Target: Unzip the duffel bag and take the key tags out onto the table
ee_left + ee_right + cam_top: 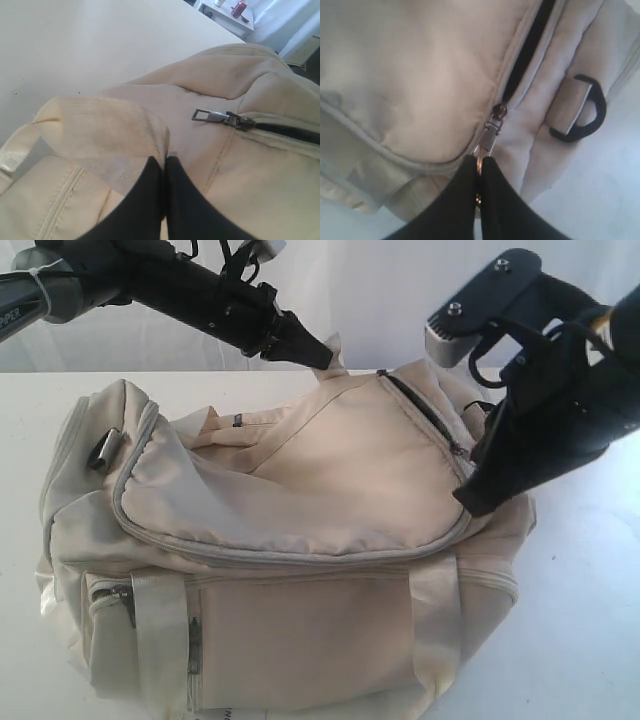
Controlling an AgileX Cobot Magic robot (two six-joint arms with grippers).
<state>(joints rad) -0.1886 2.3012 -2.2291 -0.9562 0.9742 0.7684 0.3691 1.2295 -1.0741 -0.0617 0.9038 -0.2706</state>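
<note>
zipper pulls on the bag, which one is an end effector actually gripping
The right-hand pull, pinched by the right end effector. The other pull lies loose on the duffel bag beside the left end effector, which grips only fabric.

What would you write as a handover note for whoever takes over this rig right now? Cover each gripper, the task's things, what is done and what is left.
Left gripper: shut, pinching a fold of the duffel bag near the opened end of the zipper.
Right gripper: shut on the zipper pull.
Things: the bag lies on the table; the key tags are not in view.
Done: the zipper is open along a short stretch only.
Left: draw the pull along the closed remainder, take the tags out, set them on the table.
</note>
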